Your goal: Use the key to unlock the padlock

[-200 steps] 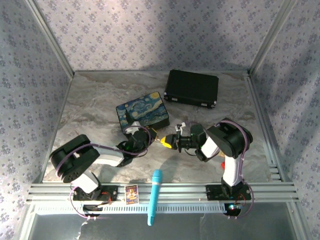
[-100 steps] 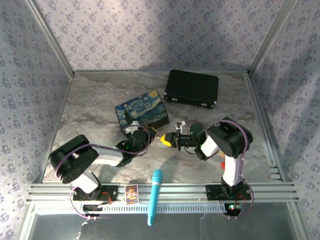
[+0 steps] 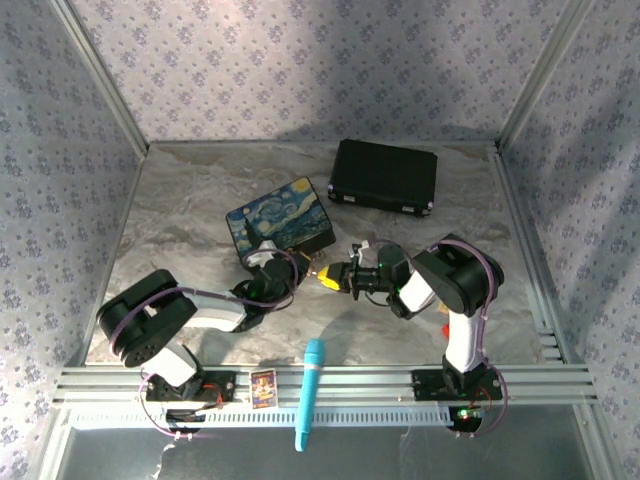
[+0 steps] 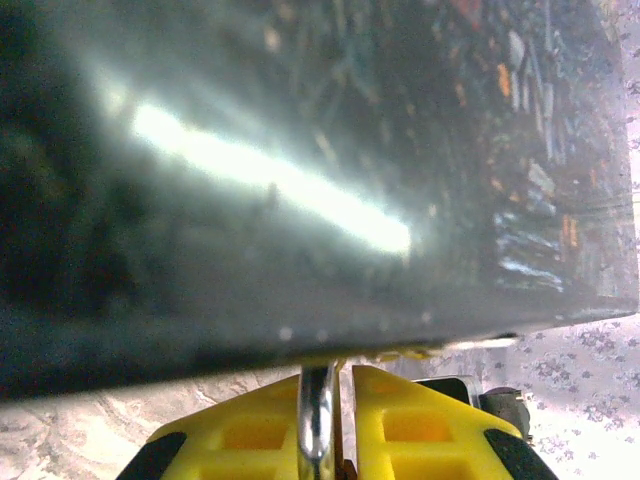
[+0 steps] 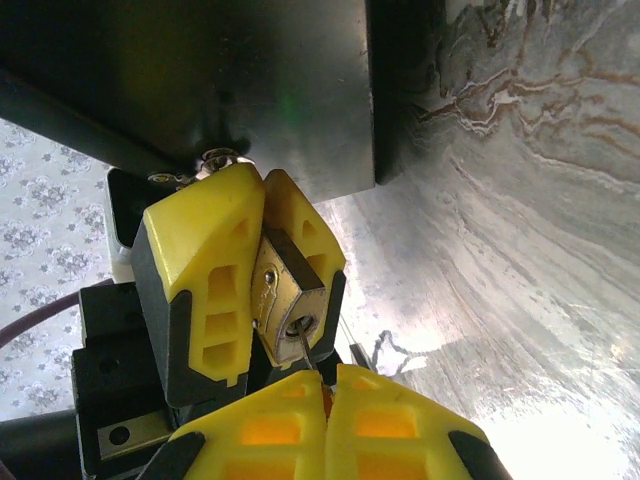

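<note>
The padlock [image 5: 290,300] sits pinched between the two yellow fingers of my left gripper [image 5: 262,195], above the marble table [image 3: 190,200], just in front of the near side of the painted box [image 3: 280,218]. In my right wrist view its brass body is tilted, with the keyhole face turned toward my right gripper [image 5: 325,385]. My left jaws are nearly closed, clamped on the sides of the lock. In my left wrist view the silver shackle [image 4: 318,420] runs up through the narrow gap between my fingers [image 4: 420,430] toward the dark wall of the box [image 4: 300,150]; whether the shackle touches that wall I cannot tell, nor whether it is latched. My right jaws are pressed fully together on the key [image 5: 305,352], and only its thin blade shows past my fingertips. The blade's tip meets the keyhole, though how deep it goes I cannot tell. From above, my two grippers [image 3: 305,270] [image 3: 337,278] meet tip to tip at the lock [image 3: 322,277], with the black case [image 3: 385,177] well apart at the back.
</note>
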Controlling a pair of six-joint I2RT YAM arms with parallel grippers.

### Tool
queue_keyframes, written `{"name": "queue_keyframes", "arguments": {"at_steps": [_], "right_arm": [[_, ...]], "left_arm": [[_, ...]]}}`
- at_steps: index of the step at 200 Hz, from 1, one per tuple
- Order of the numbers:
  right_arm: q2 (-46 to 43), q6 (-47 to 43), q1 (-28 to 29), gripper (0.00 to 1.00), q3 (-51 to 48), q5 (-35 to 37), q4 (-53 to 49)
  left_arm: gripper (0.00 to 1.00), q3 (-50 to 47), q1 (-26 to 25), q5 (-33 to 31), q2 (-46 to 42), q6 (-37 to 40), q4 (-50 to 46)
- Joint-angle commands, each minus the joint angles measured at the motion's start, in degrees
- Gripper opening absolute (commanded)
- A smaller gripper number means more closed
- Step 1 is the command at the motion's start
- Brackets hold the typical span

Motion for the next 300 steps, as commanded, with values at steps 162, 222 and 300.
{"name": "queue_keyframes", "arguments": {"at_steps": [162, 222, 300], "right_arm": [[3.48, -1.58, 0.84, 0.0, 4.38, 1.55, 2.3], [4.19, -1.88, 1.05, 0.0, 4.37, 1.76, 2.23], [5.53, -1.45, 1.28, 0.0, 5.43, 3.17, 2.29]], "left_arm": [[0.18, 8.21, 0.2, 15.9, 4.22, -2.59, -13.07], [0.21, 8.82, 0.16, 15.72, 4.01, -1.62, -15.33], [0.01, 9.74, 0.18, 15.09, 3.08, -1.58, -17.6]]}}
